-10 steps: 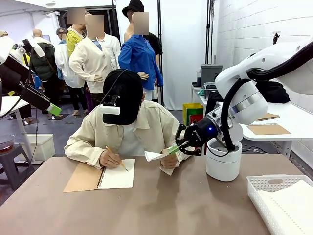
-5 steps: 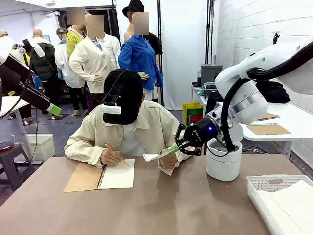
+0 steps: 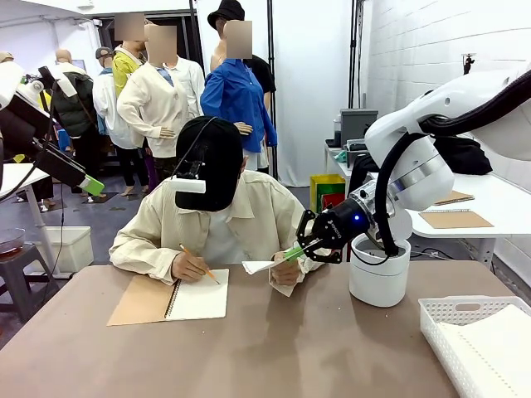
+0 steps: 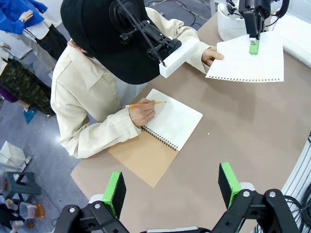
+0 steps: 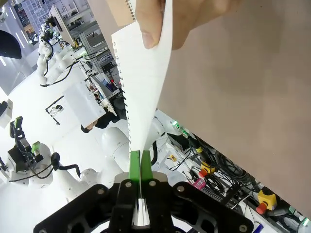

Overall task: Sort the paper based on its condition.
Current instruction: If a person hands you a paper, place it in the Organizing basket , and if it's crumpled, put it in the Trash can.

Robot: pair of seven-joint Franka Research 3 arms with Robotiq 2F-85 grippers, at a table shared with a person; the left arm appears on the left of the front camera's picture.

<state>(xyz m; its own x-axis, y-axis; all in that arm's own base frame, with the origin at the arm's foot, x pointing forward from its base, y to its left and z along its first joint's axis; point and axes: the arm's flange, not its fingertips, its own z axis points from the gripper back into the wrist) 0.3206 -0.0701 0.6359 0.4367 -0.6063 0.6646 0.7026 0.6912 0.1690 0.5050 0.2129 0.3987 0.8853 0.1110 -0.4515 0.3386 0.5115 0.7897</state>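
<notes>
A flat white sheet of paper (image 3: 259, 266) with a ragged, hole-punched edge hangs over the table's far side. My right gripper (image 3: 292, 251) is shut on one edge of it, and the person's hand (image 3: 286, 270) pinches the opposite side. In the right wrist view the paper (image 5: 146, 87) rises edge-on from my shut right gripper (image 5: 140, 158) up to the person's thumb (image 5: 151, 24). From high above, my left gripper (image 4: 171, 189) stands open and holds nothing; below it lie the paper (image 4: 245, 63) and the right gripper (image 4: 253, 46).
The person writes with a pencil in an open spiral notebook (image 3: 170, 300) at the far left. A white round bin (image 3: 379, 274) stands beside the right arm. A white slotted basket (image 3: 444, 319) with flat sheets sits at the front right.
The sheet has dropped a little and lies flatter between my right gripper and the person's hand. The arms have not moved.
</notes>
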